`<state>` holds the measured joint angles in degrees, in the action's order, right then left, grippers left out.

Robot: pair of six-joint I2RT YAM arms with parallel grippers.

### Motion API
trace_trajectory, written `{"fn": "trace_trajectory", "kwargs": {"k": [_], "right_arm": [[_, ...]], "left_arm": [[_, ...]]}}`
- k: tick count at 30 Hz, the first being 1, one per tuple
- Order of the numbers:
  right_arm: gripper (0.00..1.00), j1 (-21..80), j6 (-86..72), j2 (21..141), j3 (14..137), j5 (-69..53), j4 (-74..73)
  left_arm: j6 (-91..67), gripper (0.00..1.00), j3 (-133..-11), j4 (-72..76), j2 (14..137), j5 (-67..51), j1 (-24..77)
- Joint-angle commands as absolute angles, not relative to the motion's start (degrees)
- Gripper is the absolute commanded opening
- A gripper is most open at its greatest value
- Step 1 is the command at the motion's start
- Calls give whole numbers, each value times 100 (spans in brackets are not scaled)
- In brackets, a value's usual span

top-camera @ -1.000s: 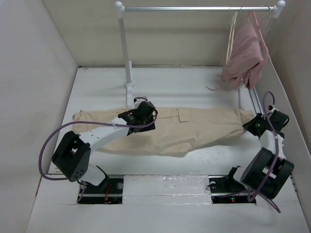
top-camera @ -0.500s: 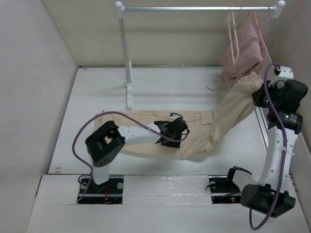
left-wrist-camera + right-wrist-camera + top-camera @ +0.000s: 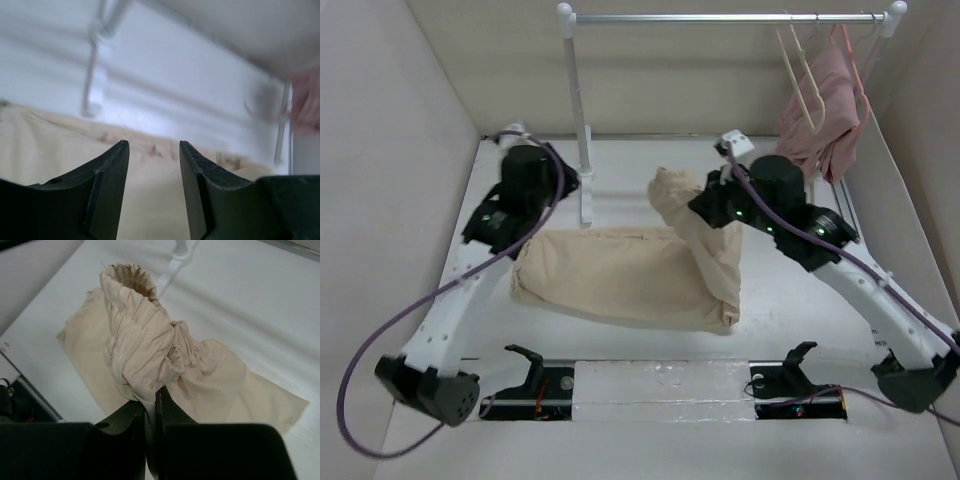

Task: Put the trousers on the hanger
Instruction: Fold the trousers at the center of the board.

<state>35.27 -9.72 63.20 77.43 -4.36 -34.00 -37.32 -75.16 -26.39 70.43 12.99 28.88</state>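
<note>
Plain cream walls [image 3: 420, 90] enclose a white table [image 3: 780, 310] bearing a white clothes rail [image 3: 720, 17].

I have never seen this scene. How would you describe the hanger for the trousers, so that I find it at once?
Find the metal rail across the back of the table. Near its right end hangs the hanger, thin and pale cream. It is bare, while its right-hand neighbour carries a pink garment.

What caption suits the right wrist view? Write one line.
Right gripper pinches the gathered end of the trousers, held above the rest spread on the white table.
</note>
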Motion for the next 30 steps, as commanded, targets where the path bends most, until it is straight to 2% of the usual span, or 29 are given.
{"fn": "trace_trajectory", "kwargs": {"k": [1,4,11,12,13,14,15,17,18,20,23,26,27,28,29,30], "right_arm": [[0,4349,-1459,7185,8540,456,-2331],[0,4877,-1512,8247,9286,510,-1882],[0,6037,-1608,10831,11168,46,-1460],[5,6142,-1643,11115,11319,-147,-1433],[17,6370,-1670,11370,11399,-245,-1346],[34,6485,-1644,11608,11460,-342,-1162],[58,6547,-1609,12115,11652,-534,-1151],[80,6548,-1574,12619,12074,-1287,-1709],[83,6548,-1443,12873,12468,-1396,-1966],[83,6548,-1101,12719,12376,-1285,-2135],[92,6312,-932,11710,11209,-985,-1873],[90,6030,-801,10489,9742,-1090,-1627],[78,5907,-748,10181,9382,-1012,-1600],[71,5854,-730,9865,9004,-889,-1591],[43,5749,-625,9287,7982,-731,-1608],[28,5696,-624,9038,7972,-730,-1617]], "left_arm": [[-3165,41,-7716,-3304,6329,1118,1869],[-2813,42,-8006,-3392,6047,871,883],[-2523,44,-8919,-3472,6117,1590,879],[-2488,44,-9104,-3567,6169,1695,879],[-2374,44,-9271,-3629,6231,1940,879],[-2312,45,-9586,-3682,6353,2003,879],[-2277,46,-9737,-3744,6415,2047,879],[-2268,46,-9904,-3735,6512,2092,879],[-2276,46,-9905,-3701,6539,2074,879],[-2285,46,-9827,-3674,6548,2057,879],[-2285,46,-9468,-3639,6565,2013,879],[-2294,47,-8651,-3648,6478,1706,879],[-2364,47,-8353,-3604,6443,1601,879],[-2399,47,-8054,-3525,6381,1243,879],[-2486,45,-6937,-3255,6216,804,879],[-2566,45,-6926,-3104,6214,800,1001]]}}
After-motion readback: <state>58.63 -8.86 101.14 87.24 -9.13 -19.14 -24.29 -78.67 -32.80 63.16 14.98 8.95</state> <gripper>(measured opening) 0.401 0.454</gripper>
